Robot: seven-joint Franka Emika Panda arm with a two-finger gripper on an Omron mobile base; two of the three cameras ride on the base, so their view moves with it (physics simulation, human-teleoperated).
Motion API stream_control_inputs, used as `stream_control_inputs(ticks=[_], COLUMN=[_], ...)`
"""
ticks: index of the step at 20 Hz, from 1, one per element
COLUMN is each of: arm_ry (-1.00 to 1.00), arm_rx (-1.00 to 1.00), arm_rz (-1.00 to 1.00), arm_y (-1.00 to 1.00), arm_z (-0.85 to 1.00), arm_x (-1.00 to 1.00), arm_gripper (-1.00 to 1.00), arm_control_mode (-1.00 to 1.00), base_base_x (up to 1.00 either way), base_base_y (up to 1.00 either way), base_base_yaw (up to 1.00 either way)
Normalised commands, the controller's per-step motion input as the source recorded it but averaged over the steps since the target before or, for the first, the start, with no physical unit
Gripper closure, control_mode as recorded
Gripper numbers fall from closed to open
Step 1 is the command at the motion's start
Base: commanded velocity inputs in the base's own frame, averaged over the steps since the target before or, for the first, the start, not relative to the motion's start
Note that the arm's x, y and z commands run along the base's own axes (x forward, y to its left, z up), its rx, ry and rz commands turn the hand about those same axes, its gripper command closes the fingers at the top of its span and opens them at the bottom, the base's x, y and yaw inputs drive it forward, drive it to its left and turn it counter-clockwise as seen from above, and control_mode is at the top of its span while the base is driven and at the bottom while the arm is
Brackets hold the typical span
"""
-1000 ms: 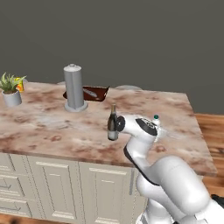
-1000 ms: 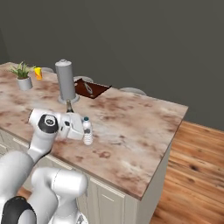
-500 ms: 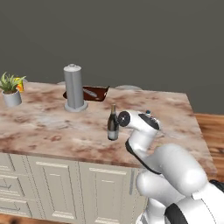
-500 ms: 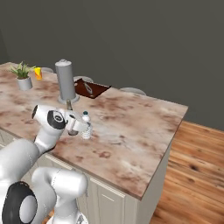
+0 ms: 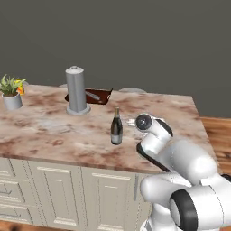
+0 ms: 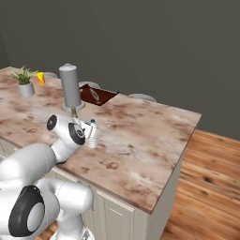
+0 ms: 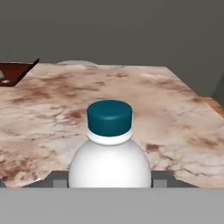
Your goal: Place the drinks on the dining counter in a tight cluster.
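The slim dark wine bottle (image 5: pixel 116 128) stands upright mid-way along the dining counter (image 5: pixel 49 131). Just to its right my gripper (image 6: pixel 89 134) is shut on the small white water bottle (image 6: pixel 93 135), which is upright with its blue cap (image 7: pixel 109 117) on top. In the hand view the water bottle (image 7: pixel 109 164) sits between my fingers, whose tips are hidden behind it. I cannot tell whether the bottle rests on the marble or hangs just above it. The yellow cup (image 6: pixel 41 78) stands at the counter's far left end, beside the plant.
A tall grey cylinder (image 5: pixel 76 90) on a round base stands behind the wine bottle, with a dark brown tray (image 5: pixel 90 96) beyond it. A potted plant (image 5: pixel 11 92) sits at the far left. The counter's right edge drops to wooden floor (image 6: pixel 211 187).
My hand has turned, carrying the water bottle a little nearer to the wine bottle. The wine bottle has stayed put.
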Motion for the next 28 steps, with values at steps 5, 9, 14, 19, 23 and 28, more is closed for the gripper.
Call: stream_control_inputs(ticks=[5,9,14,19,23,28], arm_ry=[0.03,0.0,0.0,0.0,0.0,0.0], arm_rx=[0.16,0.08,0.06,0.02,0.0,0.0], arm_rz=[0.25,0.22,0.18,0.14,0.08,0.04], arm_y=[0.13,0.19,0.2,0.21,0.21,0.1], arm_z=[-0.09,-0.01,-0.03,0.0,-0.04,-0.09], arm_x=[0.23,0.15,0.12,0.19,0.01,0.0], arm_gripper=[1.0,1.0,1.0,1.0,1.0,1.0], arm_control_mode=[-1.0,-1.0,-1.0,-1.0,-1.0,-1.0], base_base_x=[0.0,0.0,0.0,0.0,0.0,0.0], base_base_y=[0.0,0.0,0.0,0.0,0.0,0.0], base_base_yaw=[0.0,0.0,0.0,0.0,0.0,0.0])
